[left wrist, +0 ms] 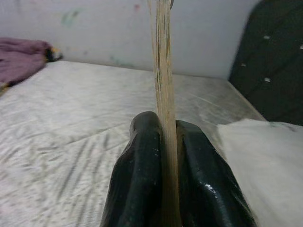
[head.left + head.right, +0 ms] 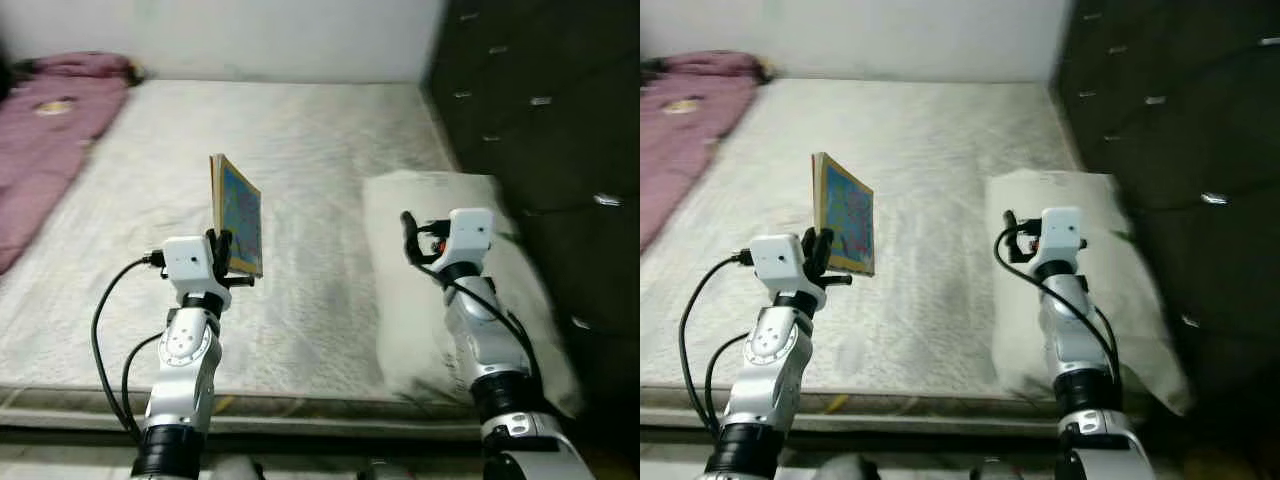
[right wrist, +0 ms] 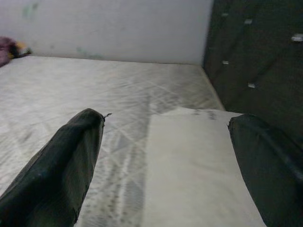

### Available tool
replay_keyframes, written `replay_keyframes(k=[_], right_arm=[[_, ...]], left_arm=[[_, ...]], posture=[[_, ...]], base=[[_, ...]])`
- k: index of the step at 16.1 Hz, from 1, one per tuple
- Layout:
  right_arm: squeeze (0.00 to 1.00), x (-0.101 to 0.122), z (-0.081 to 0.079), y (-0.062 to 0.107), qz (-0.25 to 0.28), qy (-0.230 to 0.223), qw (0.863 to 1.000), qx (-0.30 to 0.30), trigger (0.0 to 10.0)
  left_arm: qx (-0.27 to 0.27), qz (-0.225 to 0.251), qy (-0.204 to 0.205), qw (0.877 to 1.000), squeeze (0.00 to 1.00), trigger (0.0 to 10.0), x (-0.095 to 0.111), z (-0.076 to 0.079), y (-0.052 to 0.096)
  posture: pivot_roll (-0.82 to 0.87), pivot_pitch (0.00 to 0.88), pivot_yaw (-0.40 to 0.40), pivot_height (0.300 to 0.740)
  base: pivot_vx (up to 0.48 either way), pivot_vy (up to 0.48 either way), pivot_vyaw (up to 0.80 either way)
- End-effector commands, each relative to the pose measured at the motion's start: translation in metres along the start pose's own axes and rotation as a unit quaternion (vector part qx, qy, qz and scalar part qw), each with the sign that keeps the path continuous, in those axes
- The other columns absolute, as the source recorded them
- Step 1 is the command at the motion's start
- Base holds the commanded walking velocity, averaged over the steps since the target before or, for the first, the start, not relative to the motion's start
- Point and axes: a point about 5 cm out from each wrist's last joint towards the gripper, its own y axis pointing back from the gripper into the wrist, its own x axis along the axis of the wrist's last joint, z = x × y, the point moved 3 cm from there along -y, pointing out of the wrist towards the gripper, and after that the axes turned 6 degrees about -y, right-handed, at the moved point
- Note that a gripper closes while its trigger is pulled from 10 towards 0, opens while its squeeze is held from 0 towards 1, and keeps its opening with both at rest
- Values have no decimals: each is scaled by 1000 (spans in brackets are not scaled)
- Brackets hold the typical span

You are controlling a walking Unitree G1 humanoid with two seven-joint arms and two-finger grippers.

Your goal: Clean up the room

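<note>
Left eye view shows the left gripper (image 2: pixel 228 255) clamped on the lower edge of a thin picture book (image 2: pixel 238 214), holding it upright and clear of the mattress (image 2: pixel 300 150). From the left wrist view the two black fingers (image 1: pixel 142 179) press flat against either side of the book's pale page edge, so the grip looks firm.

As a judgement of progress, the book is picked up but not yet put away, so tidying is only partly done. A pillow (image 2: pixel 440 290) lies on the mattress along the side nearest the dark tufted headboard (image 2: pixel 540 120), and a purple blanket (image 2: pixel 45 130) is bunched on the far side from it, with a small yellow item (image 2: pixel 55 107) resting on the blanket; those look like work left over.

The right gripper (image 2: pixel 1018 240) hovers above the pillow with its fingers spread well apart and nothing between them, as the right wrist view confirms.

For room to move, the middle of the mattress between blanket and pillow is bare and wide. The headboard stands just beside the pillow, so the right arm has little margin on that side. The near mattress edge runs just in front of both arms, and the white wall (image 2: pixel 280 40) closes the far end.
</note>
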Motion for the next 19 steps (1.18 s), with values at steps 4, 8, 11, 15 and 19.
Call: replay_keyframes(k=[4, 8, 11, 15, 19], right_arm=[[0, 1, -1, -1, 2, 1, 1000, 1, 10000], [0, -1, 0, -1, -3, 0, 1000, 0, 10000], [0, -2, 0, 0, -7, -3, 1000, -2, 10000], [0, -4, 1, 3, -8, 0, 1000, -3, 10000], [0, -7, 1, 10, -9, -1, 1000, 1, 10000]], left_arm=[[1, 17, -1, 1000, 0, 10000, 9, -2, -2], [10, -5, 18, 1000, 0, 10000, 1, -3, 0], [11, -7, 17, 1000, 0, 10000, 1, -4, 0], [23, -5, 37, 999, 0, 10000, 4, -3, 3], [-4, -40, 123, 992, 0, 10000, -6, 5, 9]], posture=[[-17, 0, 24, 740], [-19, 0, 22, 740], [-19, 0, 24, 740], [-16, 0, 24, 740], [-22, 0, 20, 740]], base=[[0, 0, -369], [0, 0, 0], [0, 0, -727], [0, 0, -800], [0, 0, -327]])
